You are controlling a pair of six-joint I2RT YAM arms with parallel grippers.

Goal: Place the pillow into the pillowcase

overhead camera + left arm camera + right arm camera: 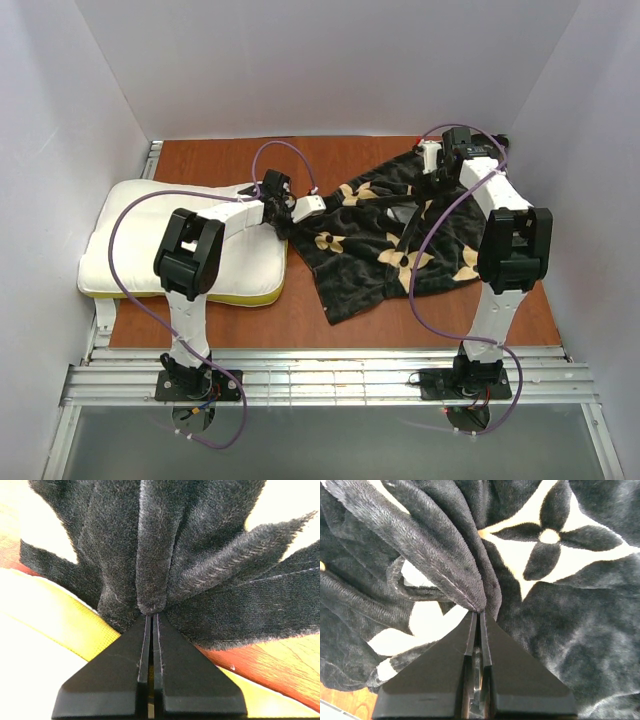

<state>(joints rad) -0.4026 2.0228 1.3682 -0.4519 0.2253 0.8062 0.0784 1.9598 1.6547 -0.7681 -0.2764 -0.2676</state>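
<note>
Though between white walls [330, 70], red-brown table [290, 325]

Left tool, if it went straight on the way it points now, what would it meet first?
The pillowcase: the left tool is shut on a bunched fold of it, and more black plush fills the line ahead. What lies behind that fabric is hidden.

White walls [350, 70], seemingly wooden reddish tabletop [280, 330]

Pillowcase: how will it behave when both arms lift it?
Probably floppy: the pillowcase bunches into folds at the left gripper and right gripper. Likely sags between them. Plush pile looks grippy, so slipping seems unlikely.
</note>
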